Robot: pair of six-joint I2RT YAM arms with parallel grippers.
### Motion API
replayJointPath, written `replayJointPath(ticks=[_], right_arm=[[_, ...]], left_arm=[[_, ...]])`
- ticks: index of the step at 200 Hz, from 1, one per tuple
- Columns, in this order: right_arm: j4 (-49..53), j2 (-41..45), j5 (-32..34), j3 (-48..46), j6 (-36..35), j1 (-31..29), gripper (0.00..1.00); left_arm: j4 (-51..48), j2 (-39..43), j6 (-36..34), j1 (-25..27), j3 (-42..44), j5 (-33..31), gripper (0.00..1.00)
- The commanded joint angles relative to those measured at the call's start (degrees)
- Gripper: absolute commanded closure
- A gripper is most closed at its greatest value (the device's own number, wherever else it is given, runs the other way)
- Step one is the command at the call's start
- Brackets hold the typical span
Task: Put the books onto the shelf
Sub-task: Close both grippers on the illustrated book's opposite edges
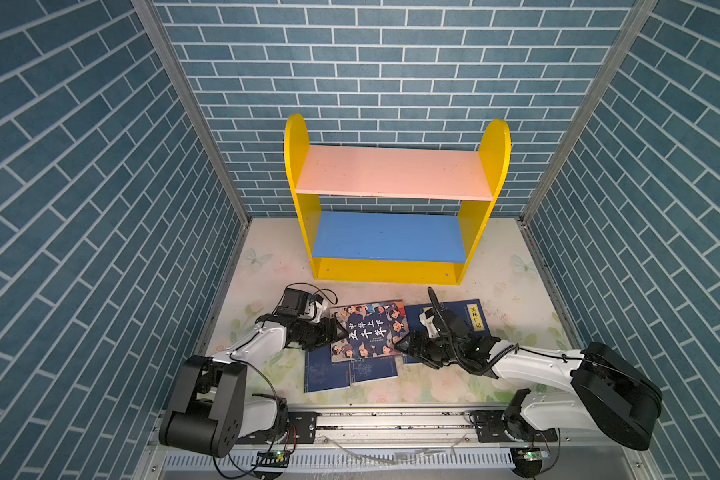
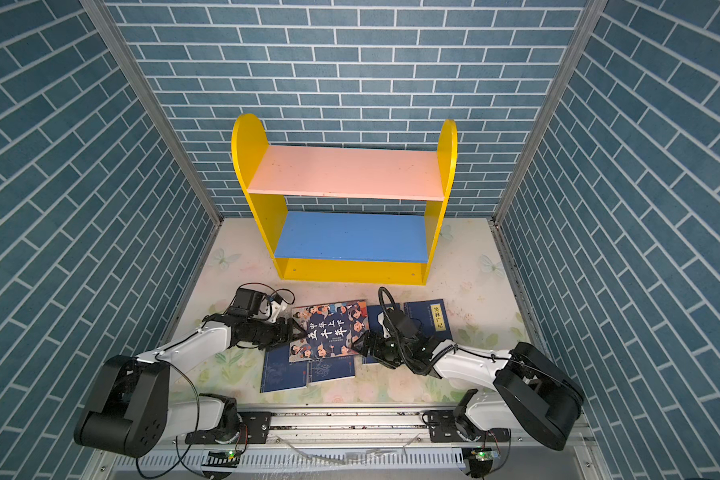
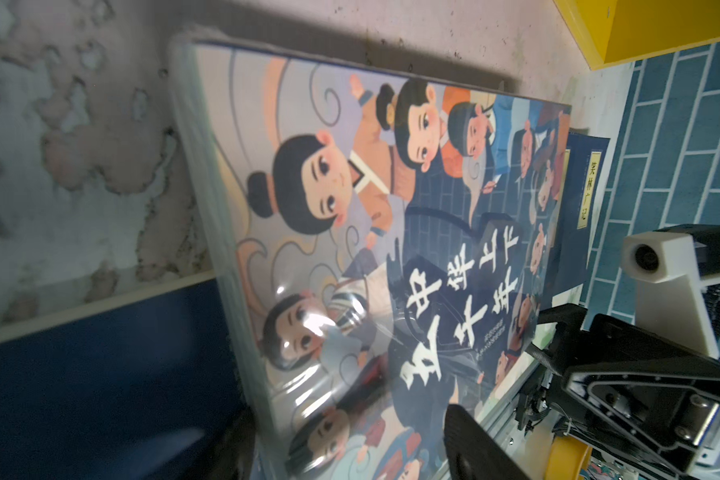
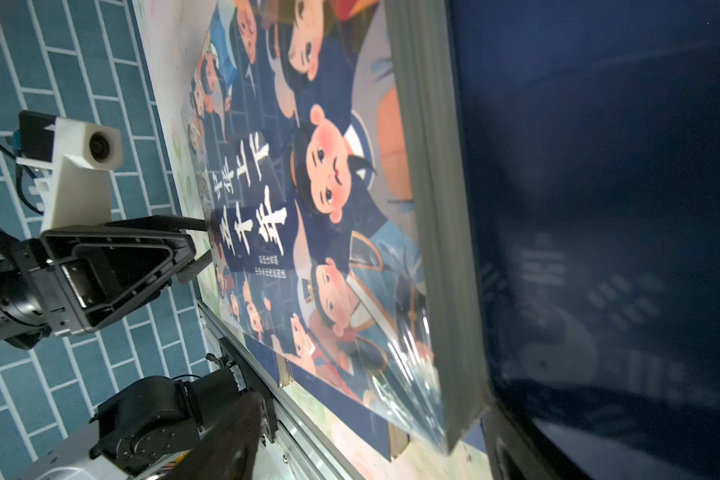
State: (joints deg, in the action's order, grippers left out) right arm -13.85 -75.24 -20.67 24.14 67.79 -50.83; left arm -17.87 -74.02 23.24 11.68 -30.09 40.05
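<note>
Cartoon-cover book [image 1: 368, 328] lies atop navy books [image 1: 329, 374], nearer than the shelf [image 1: 387, 272]; left gripper [image 1: 342, 329] and right gripper [image 1: 399, 344] straddle its left and right edges, jaws wide.

L gripper [image 1: 342, 330], R gripper [image 1: 398, 345] flank cartoon book [image 1: 368, 328] atop navy books [image 1: 329, 374].

You are looking into a robotics lab's test booth, not a lived-in room. Blue brick-pattern paper covers its three walls [image 1: 391, 62], bare aluminium posts [image 1: 184, 104] frame the corners, and a flower-printed sheet dresses the worktop [image 1: 512, 291]. A left arm [image 1: 262, 336] and a right arm [image 1: 533, 368], white and black, are bolted to a metal rail [image 1: 391, 419] along the front edge, a circuit board [image 1: 277, 455] glowing green below. A brightly painted shelf [image 1: 391, 174] stands at the back.
</note>
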Motion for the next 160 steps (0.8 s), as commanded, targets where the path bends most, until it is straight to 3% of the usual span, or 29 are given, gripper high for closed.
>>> replayJointPath(ticks=[1, 14, 37, 58, 120, 160], right_arm=[[-8.1, -3.1, 0.2, -0.2, 2.0, -1.1, 0.18], [-4.2, -2.2, 1.9, 0.6, 0.7, -1.0, 0.20], [10.2, 1.2, 7.2, 3.5, -4.0, -1.0, 0.20], [15.9, 4.5, 9.3, 4.7, -6.7, -0.6, 0.17], [24.3, 8.4, 10.0, 6.8, -11.2, 2.3, 0.16], [21.8, 6.7, 3.6, 6.5, -15.4, 7.7, 0.15]], left_arm=[[-0.6, -0.7, -1.3, 2.8, -0.4, 8.5, 0.28], [-1.6, -0.5, -1.8, 2.8, -0.8, 7.3, 0.27], [-2.6, 0.0, -2.8, 2.6, -1.3, 6.4, 0.20], [-2.7, 0.0, -2.6, 2.6, -1.4, 6.5, 0.11], [-5.0, 0.3, -3.4, 2.6, -2.1, 3.6, 0.09], [-6.8, 0.7, -5.0, 2.6, -2.4, -0.1, 0.09]])
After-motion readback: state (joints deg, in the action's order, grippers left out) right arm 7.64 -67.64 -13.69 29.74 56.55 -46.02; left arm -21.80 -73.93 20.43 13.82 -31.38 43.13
